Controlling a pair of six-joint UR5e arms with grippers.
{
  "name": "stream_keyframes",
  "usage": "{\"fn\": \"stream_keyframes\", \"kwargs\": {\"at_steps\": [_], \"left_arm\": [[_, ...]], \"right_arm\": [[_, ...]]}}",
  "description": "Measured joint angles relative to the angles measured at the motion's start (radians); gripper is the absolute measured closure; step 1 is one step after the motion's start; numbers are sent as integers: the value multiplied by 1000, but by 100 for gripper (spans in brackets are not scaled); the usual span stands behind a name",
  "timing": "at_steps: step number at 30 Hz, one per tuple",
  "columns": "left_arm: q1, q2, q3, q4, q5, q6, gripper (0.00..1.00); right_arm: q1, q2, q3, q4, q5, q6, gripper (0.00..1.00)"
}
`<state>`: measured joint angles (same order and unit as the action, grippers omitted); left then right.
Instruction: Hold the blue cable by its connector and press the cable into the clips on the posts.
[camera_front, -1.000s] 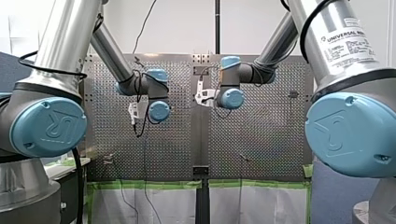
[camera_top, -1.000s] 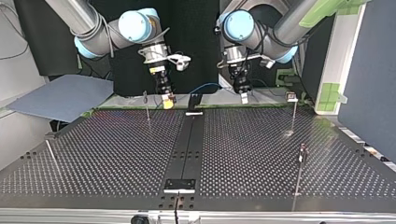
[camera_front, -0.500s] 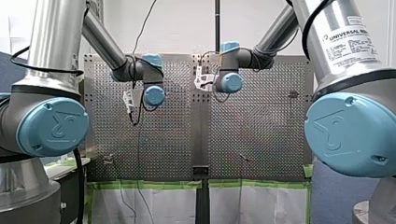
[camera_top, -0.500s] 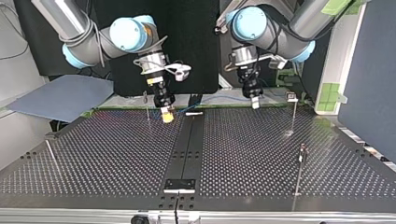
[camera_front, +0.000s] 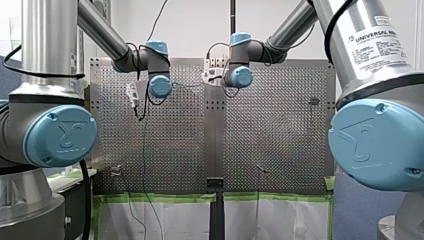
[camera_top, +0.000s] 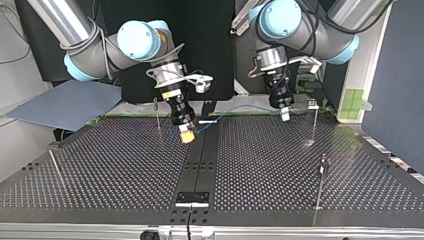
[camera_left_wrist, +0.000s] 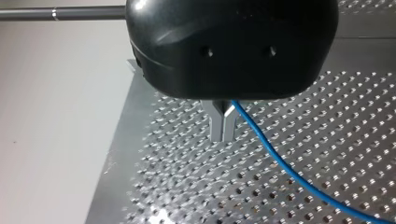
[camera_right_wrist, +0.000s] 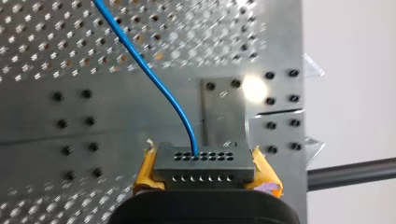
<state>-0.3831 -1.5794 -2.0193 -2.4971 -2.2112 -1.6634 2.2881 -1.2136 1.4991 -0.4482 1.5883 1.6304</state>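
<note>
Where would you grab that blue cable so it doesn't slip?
By the connector block, pinched across its two short sides, as my right gripper does with yellow pads: flat, rigid faces, whereas the blue cable is thin and bends.

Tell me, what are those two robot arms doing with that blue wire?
They hold a blue cable between them over the perforated table. My right gripper clamps the grey connector at its end between yellow pads. My left gripper pinches the cable further along with its metal fingers. The cable is not in any clip on the posts yet.
</note>
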Motion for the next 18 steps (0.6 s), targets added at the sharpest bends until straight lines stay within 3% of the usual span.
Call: {"fn": "stream_keyframes", "kwargs": {"at_steps": [6, 18], "left_arm": [[14, 53, 14, -54, -2, -9, 100], [43, 150, 44, -159, 4, -27, 100]], "right_arm": [[10, 1, -29, 6, 0, -1, 98], [72, 3, -74, 6, 1, 2, 98]]}}
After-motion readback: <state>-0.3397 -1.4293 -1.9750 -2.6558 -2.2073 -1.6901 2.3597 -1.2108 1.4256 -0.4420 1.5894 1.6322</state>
